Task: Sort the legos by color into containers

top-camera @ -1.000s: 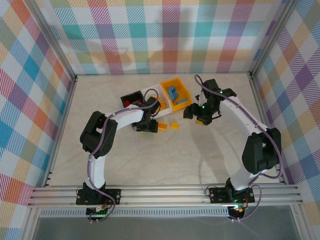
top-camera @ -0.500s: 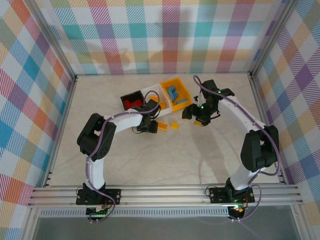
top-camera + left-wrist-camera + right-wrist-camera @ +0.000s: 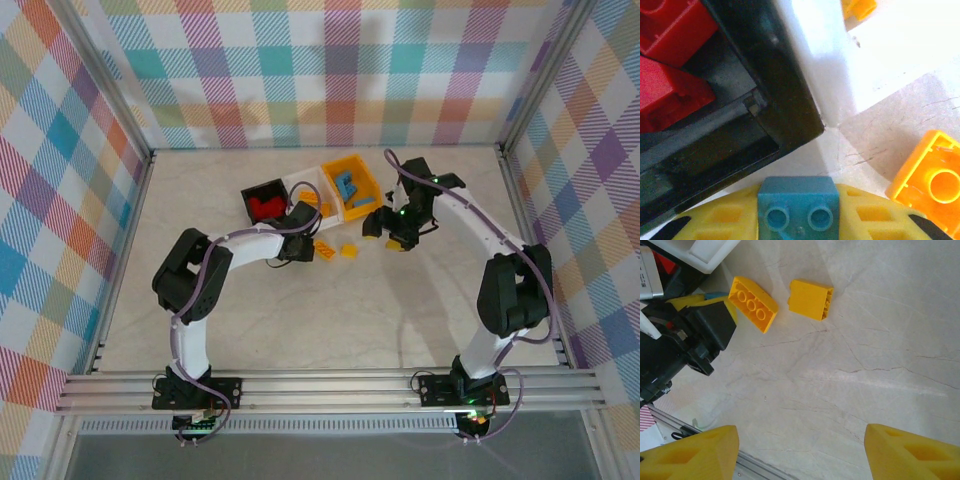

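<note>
A small blue lego sits pinched between the yellow fingers of my left gripper, which is shut on it. That gripper hovers just in front of the black container, which holds red legos, and the white container. The yellow container has blue legos inside. Two yellow-orange legos lie on the table between the arms. My right gripper is open over bare table, with nothing between its fingers; it hangs right of those bricks.
The three bins stand joined in a row at the back middle of the table. An orange lego lies in the white bin. A metal rail runs along the near edge. Plaid walls enclose the table.
My left gripper has closed on the blue lego and shifted slightly toward the bins. The right arm has barely moved.
</note>
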Available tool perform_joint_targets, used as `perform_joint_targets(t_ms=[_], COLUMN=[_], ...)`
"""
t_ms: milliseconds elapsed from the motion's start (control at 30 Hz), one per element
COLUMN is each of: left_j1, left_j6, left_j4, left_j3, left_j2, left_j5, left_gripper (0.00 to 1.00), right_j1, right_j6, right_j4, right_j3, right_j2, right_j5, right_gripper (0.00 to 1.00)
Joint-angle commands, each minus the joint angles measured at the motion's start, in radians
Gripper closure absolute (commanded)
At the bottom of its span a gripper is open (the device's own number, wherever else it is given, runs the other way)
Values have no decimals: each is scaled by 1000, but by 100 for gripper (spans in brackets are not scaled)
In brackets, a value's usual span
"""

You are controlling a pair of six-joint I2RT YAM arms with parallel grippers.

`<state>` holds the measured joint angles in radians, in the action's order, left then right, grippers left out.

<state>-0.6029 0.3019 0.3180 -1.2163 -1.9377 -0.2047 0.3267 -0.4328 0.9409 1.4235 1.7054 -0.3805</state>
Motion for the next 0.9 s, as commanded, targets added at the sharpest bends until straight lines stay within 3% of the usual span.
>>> perform_joint_targets(t_ms=[0,333,467,567,867], left_j1=[-22,-103,-112,-104,-64], left_j6=[21,175,189,144,32], left_j4=[-64,85,150,208,301], left_j3=[25,90,31,-106,-629], left_j2=[19,250,305,257,-100], left_j5=[-31,99,153,181,197], left_gripper=[68,68,66,65,65], right_j1=[7,11,-4,-24,-37], right_j6=[-2,-11,-27,-47,-47], right_j4=[-9,-49,-75,-100,-88], right_j3=[-2,-66,-110,-152,-209], right_j2=[8,-33,-66,-100,-185], right_j5=[-28,-8,11,16,35], right_gripper=[33,33,33,33,33])
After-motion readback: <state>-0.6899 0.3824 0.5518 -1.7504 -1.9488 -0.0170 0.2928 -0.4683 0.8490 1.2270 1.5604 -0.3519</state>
